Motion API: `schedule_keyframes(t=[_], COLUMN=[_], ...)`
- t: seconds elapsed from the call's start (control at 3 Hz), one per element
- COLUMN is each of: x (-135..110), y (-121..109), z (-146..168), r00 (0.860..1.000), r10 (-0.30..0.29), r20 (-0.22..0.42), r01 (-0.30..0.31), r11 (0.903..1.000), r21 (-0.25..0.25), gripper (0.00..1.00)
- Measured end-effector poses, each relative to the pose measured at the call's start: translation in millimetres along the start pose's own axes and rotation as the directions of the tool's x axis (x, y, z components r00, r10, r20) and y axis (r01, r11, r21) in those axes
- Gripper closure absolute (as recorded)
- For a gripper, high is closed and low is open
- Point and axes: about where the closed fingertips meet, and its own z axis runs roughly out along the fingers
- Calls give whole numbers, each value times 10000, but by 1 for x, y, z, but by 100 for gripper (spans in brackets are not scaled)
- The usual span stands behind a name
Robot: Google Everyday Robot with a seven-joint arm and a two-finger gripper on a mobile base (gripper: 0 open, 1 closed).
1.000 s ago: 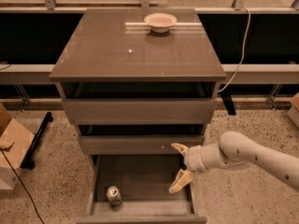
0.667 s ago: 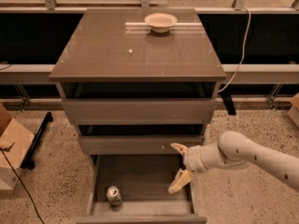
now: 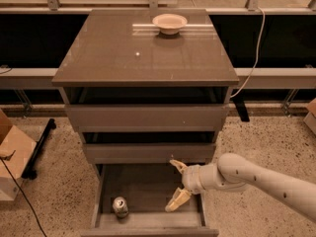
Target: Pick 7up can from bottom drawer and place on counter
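The 7up can (image 3: 119, 207) stands upright in the front left part of the open bottom drawer (image 3: 148, 221), silvery top up. My gripper (image 3: 177, 184) is open over the right side of the drawer, about a can's width or more to the right of the can, not touching it. One finger (image 3: 177, 200) points down into the drawer, the other sits near the middle drawer's front. The white arm comes in from the right. The counter (image 3: 128, 53) is the glossy grey-brown top of the cabinet above.
A pale bowl (image 3: 170, 22) stands at the back of the counter. The two upper drawers are pushed in above the gripper. A cardboard box (image 3: 12, 157) and a black stand lie on the floor at left. A white cable hangs at right.
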Motion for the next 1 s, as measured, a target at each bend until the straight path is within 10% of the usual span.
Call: schedule_keyframes(t=[0.33,1.0], x=[28,32], y=[3,4], z=[70,88], r00=[9971,9982], r10=[370,418], r20=[659,419], r01=[-369,-411], r11=[9993,9990], r21=[-26,-174], gripper=[0,0])
